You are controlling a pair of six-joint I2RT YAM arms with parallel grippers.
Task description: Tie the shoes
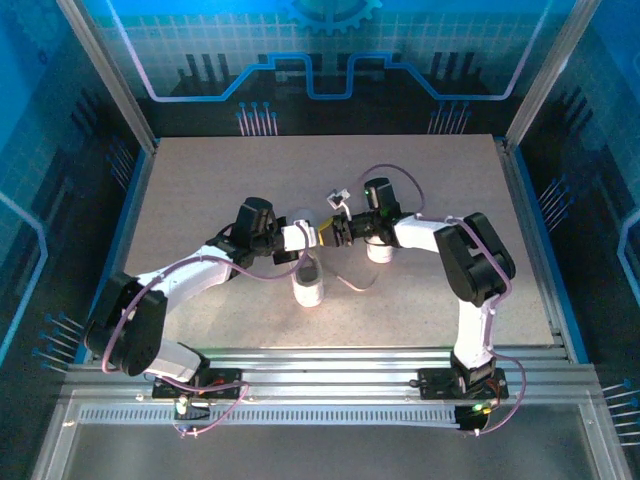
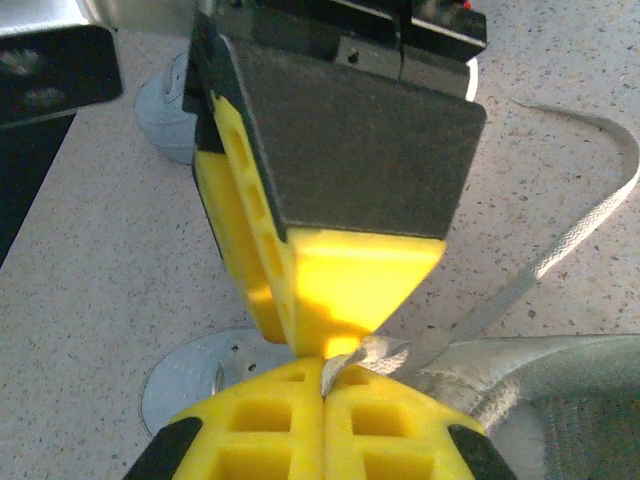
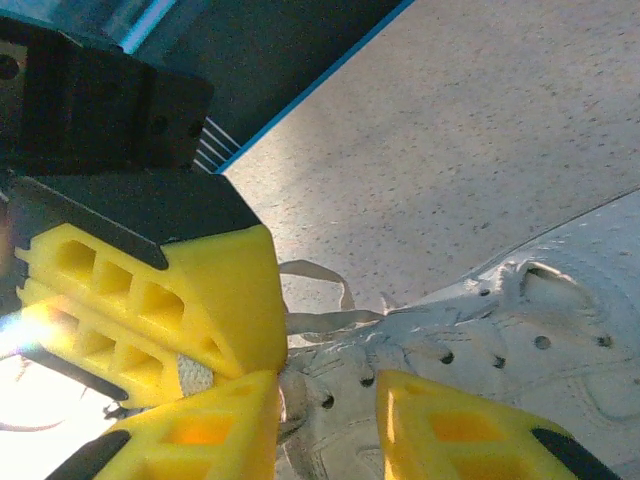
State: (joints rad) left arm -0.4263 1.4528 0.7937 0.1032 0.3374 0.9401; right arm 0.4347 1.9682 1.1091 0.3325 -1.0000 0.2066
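1. Near sneaker lay on the table, under the spot where both arms met. It is the landmark for the rest.
2. Second sneaker stood just beside the near sneaker, on the right arm's side and a little farther from the arm bases.
3. Left gripper hung right above the near sneaker's lacing, jaws clenched on the lace, which was pinched at the very tips.
4. From that pinch the lace ran away from the near sneaker and curved over the bare table beside it.
5. Right gripper sat almost tip to tip with the left one, over the near sneaker's eyelets. Its jaws stood apart and grasped nothing, with the upper showing through the gap.
6. Slack lace loops lay at the near sneaker's tongue end. No finished bow was visible, and whether a first knot existed could not be told.
7. Step, as judged: mid-tie on the near sneaker, with one strand held taut by the left gripper and the right gripper free to take another hold.
8. Next move likely called for the right gripper to close on a free strand close to the near sneaker. It would need to stay clear of the left fingertips and the tongue while the left gripper held tension.
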